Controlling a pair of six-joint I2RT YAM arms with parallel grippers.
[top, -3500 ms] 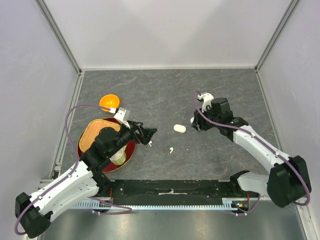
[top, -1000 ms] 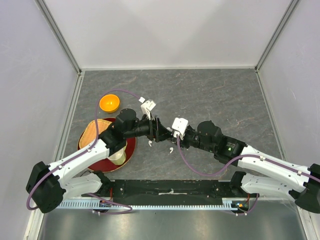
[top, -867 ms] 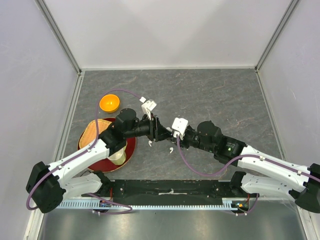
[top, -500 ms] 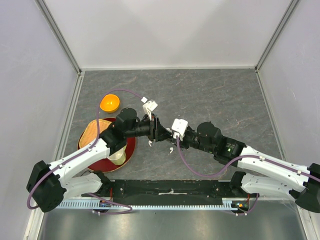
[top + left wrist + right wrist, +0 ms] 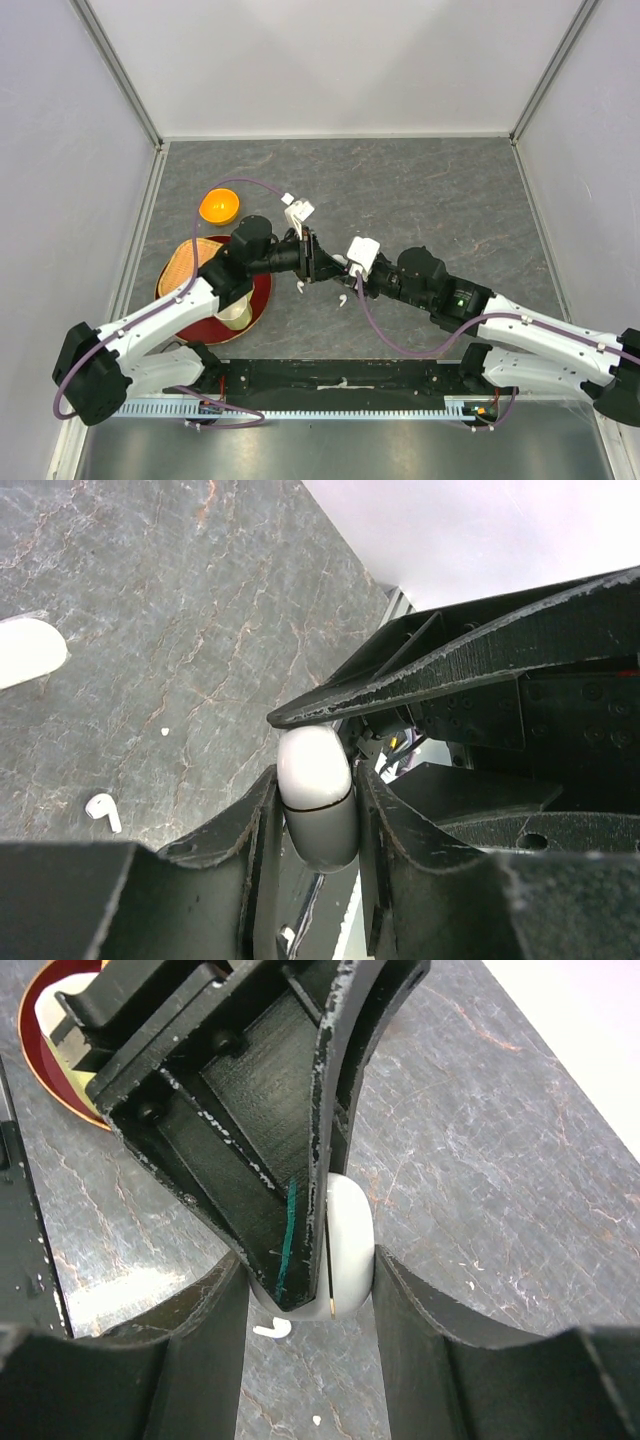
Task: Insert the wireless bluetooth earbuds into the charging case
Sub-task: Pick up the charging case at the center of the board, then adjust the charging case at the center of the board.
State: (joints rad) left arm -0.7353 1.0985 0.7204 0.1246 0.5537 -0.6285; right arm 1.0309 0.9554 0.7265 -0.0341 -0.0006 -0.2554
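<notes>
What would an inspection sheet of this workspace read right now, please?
Surface: grey marbled table, tiny white specks.
Job's things: white charging case held between both grippers; two earbuds loose on table; second white case lying apart.
Clutter: orange bowl, woven tray overlapping red plate, white cup.
Grippers: left gripper and right gripper both shut on the case.
Cables: purple cable looped over each arm.
Surroundings: white walls, aluminium frame.

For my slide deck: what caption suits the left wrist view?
Left gripper clamps the white charging case while the right gripper grips its top; one earbud lies on the table.
</notes>
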